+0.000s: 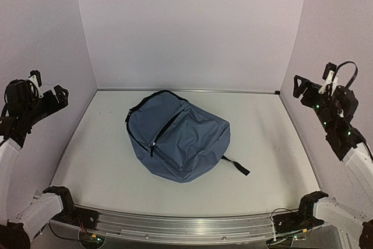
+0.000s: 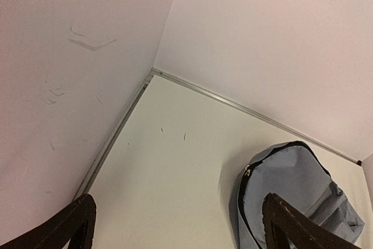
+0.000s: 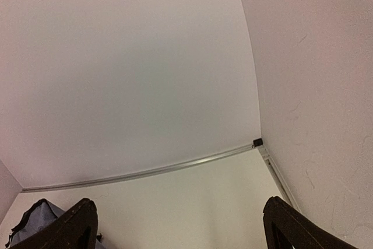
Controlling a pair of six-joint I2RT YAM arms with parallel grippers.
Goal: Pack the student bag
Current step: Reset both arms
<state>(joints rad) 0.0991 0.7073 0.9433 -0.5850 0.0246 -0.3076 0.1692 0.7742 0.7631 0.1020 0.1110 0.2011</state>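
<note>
Here, the bag (image 1: 178,138) lies flat near the middle of the table (image 1: 274,144), slate-blue and slightly rumpled. A black zipper (image 1: 135,111) traces its far-left edge, and a black strap (image 1: 236,166) trails from its near-right side onto the tabletop. The left gripper (image 1: 57,93) hangs raised by the left wall (image 1: 52,33), well apart from the bag, its fingers spread wide and holding nothing. The right gripper (image 1: 300,86) hangs likewise by the right wall (image 1: 332,21), released and empty, also far from the bag.
</note>
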